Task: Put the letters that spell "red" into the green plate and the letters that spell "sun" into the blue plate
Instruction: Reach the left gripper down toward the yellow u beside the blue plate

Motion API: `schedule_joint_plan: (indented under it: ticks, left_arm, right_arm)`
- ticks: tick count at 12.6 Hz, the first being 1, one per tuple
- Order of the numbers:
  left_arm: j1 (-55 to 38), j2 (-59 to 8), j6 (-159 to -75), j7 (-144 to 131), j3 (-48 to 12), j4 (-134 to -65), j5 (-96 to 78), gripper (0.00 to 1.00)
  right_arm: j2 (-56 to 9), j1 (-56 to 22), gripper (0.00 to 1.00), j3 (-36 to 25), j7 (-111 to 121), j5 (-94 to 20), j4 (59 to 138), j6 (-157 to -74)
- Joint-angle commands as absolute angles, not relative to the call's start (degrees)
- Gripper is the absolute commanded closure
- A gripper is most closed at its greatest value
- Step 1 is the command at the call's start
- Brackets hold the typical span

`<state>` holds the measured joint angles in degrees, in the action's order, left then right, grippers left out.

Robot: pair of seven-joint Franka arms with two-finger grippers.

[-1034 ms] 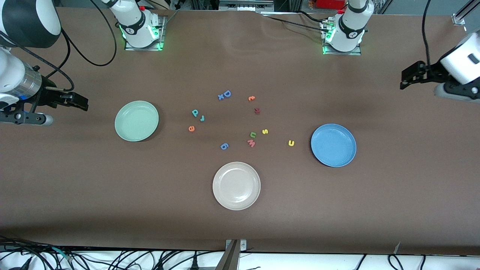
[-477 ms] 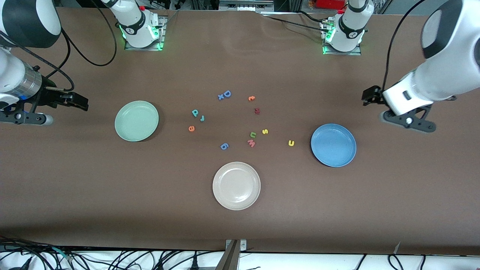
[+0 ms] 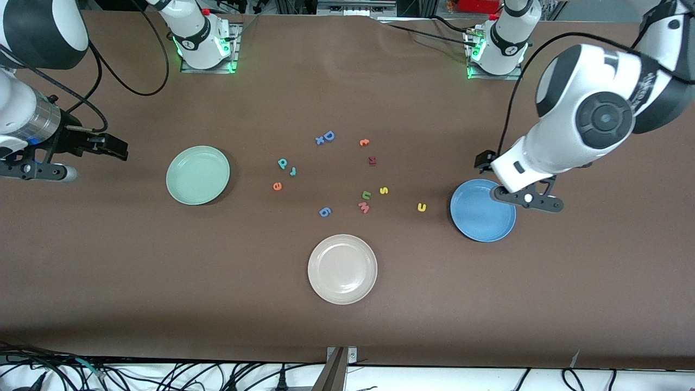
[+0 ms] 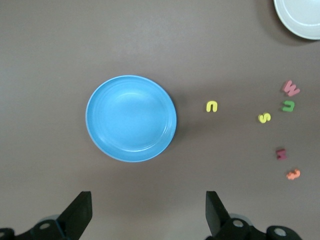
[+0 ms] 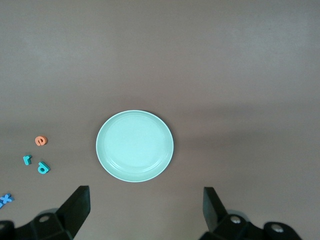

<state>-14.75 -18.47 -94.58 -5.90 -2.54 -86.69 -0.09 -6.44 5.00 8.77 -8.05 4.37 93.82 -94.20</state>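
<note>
Letters lie scattered between the green plate (image 3: 197, 175) and the blue plate (image 3: 482, 210), touching neither.

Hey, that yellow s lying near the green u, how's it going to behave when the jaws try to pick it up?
The yellow s looks small, thin and flat on the table, so probably very light and hard to get under. It may skid if nudged. Lying flat, it is unlikely to roll or tip.

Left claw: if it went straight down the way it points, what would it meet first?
Probably the table beside the blue plate, or that plate's rim; the left claw, open, hangs there. Depth is unclear.
</note>
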Motion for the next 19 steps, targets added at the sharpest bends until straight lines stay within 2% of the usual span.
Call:
schedule_joint_plan:
  ticks: [1, 9, 19]
  left_arm:
    - [-15.6, -19.8, -95.4, -7.6, -2.1, -85.2, -0.6, 0.00]
    - [-17.0, -23.3, -101.2, -8.3, -2.2, -85.3, -1.2, 0.00]
    - [-19.1, -32.2, -109.7, -8.5, -2.2, -85.4, -5.0, 0.00]
  right_arm:
    - [-6.1, 4.5, 0.00, 8.3, -8.0, 4.0, 93.8, -93.7]
    - [-6.1, 4.5, 0.00, 8.3, -8.0, 4.0, 93.8, -93.7]
    - [-6.1, 4.5, 0.00, 8.3, -8.0, 4.0, 93.8, -93.7]
